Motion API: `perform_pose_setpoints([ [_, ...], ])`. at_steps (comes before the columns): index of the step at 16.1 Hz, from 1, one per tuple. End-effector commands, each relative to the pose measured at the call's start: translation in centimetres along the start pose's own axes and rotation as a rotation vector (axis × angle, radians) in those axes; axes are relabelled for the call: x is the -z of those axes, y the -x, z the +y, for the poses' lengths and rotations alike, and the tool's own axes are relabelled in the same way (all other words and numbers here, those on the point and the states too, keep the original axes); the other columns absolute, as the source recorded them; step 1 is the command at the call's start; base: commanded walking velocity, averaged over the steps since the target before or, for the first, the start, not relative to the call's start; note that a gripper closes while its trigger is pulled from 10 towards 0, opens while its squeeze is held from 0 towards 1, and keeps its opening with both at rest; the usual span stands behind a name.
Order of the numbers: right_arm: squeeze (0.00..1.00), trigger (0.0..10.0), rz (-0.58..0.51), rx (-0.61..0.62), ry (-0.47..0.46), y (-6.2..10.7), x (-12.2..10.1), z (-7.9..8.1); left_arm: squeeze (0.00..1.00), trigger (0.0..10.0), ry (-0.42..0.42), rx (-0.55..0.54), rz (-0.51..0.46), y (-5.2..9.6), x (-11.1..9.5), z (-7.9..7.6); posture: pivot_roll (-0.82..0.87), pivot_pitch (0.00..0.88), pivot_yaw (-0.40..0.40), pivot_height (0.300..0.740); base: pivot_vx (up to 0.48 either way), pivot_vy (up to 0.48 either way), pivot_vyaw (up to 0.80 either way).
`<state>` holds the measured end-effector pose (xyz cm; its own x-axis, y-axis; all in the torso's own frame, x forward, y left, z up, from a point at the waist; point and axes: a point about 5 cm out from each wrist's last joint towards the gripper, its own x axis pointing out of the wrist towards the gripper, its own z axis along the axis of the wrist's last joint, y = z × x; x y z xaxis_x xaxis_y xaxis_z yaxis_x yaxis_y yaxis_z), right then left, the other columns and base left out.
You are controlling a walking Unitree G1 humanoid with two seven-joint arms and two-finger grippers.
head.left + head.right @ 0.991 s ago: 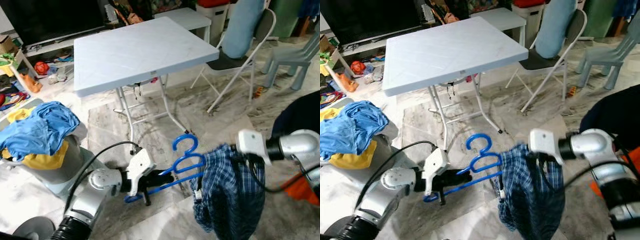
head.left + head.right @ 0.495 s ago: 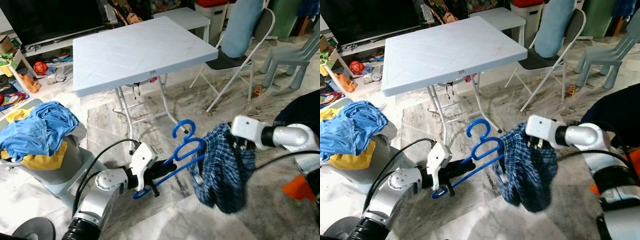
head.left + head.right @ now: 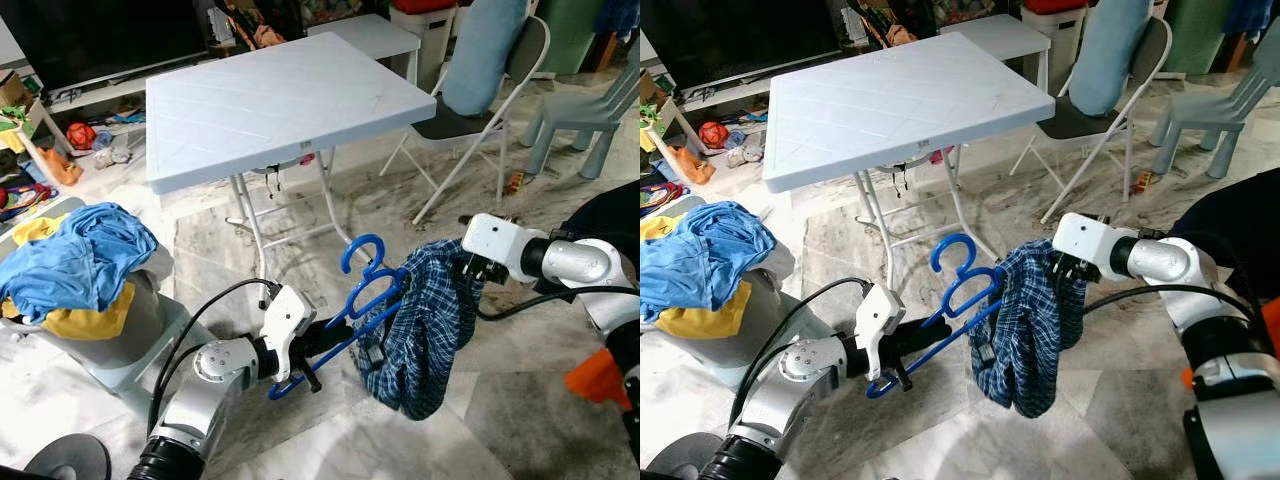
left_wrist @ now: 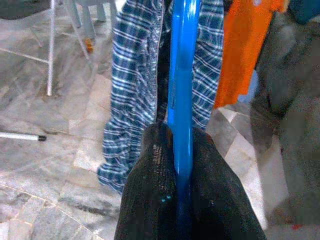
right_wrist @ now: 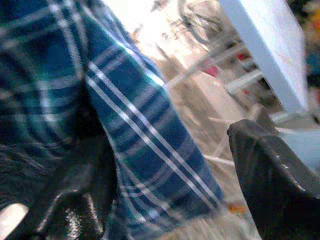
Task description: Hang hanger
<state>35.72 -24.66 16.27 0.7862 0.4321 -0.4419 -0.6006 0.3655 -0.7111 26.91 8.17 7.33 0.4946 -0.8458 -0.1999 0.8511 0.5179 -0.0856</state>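
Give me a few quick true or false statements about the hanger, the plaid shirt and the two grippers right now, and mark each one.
1. The left gripper is clamped on the blue hanger. True.
2. The plaid shirt lies flat on the white folding table. False: it hangs in the air at the right gripper, touching the hanger's end.
3. The hanger is red. False: it is blue.
4. A heap of blue and yellow clothes sits to the robot's left. True.
5. The right gripper's fingers are spread, with shirt cloth between them. True.
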Motion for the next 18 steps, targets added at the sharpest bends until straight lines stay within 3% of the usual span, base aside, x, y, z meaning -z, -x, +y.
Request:
perform_pose_setpoints([
  [1,1.0,10.0,0.02,0.017,0.005,0.0,0.0,-0.5,0.0,0.0,-0.022,-0.052,-0.055,0.6,-1.0,1.1,-0.12,0.0,0.128,0.74,0.0,0.0,0.0],
  [4,1.0,10.0,0.078,0.161,-0.063,0.4,0.9,-1.8,0.0,0.0,0.016,-0.16,-0.086,0.8,-1.1,2.0,-0.13,0.0,0.133,0.74,0.0,0.0,0.0],
  [7,1.0,10.0,0.104,0.172,-0.085,0.7,1.5,-1.8,0.0,0.0,0.041,-0.212,-0.091,1.1,-0.9,2.5,-0.13,0.0,0.133,0.74,0.0,0.0,0.0],
  [9,1.0,10.0,0.098,0.102,-0.095,0.6,1.6,-1.1,0.0,0.0,0.051,-0.228,-0.097,1.1,-0.9,2.7,-0.13,0.0,0.133,0.74,0.0,0.0,0.0],
  [10,1.0,10.0,0.08,-0.067,-0.08,0.6,1.7,0.4,0.0,0.0,0.055,-0.232,-0.104,1.0,-1.1,2.8,-0.13,0.0,0.133,0.74,0.0,0.0,0.0],
  [11,1.0,10.0,0.08,-0.067,-0.08,0.6,1.7,0.4,0.0,0.0,0.055,-0.232,-0.104,1.0,-1.1,2.8,-0.13,0.0,0.133,0.74,0.0,0.0,0.0],
  [13,1.0,10.0,0.107,-0.241,-0.057,1.3,2.4,1.7,0.0,0.0,0.043,-0.232,-0.104,1.0,-1.1,2.9,-0.13,0.0,0.13,0.74,0.0,0.0,0.0],
  [15,0.98,10.0,0.135,-0.237,-0.062,1.7,3.0,1.6,0.0,0.0,0.026,-0.235,-0.085,1.4,-0.7,2.9,-0.13,0.0,0.13,0.74,0.0,0.0,0.0],
  [16,0.9,10.0,0.105,-0.199,-0.105,1.1,2.6,1.9,0.0,0.0,0.031,-0.233,-0.088,1.4,-0.7,2.9,-0.13,0.0,0.13,0.74,0.0,0.0,0.0],
  [17,0.9,10.0,0.091,-0.188,-0.123,0.9,2.4,2.0,0.0,0.0,0.032,-0.23,-0.089,1.4,-0.7,2.9,-0.13,0.0,0.13,0.74,0.0,0.0,0.0],
  [18,0.78,10.0,0.068,-0.156,-0.17,0.4,2.1,2.1,0.0,0.0,0.032,-0.223,-0.093,1.2,-0.7,2.8,-0.13,0.0,0.13,0.74,0.0,0.0,0.0],
])
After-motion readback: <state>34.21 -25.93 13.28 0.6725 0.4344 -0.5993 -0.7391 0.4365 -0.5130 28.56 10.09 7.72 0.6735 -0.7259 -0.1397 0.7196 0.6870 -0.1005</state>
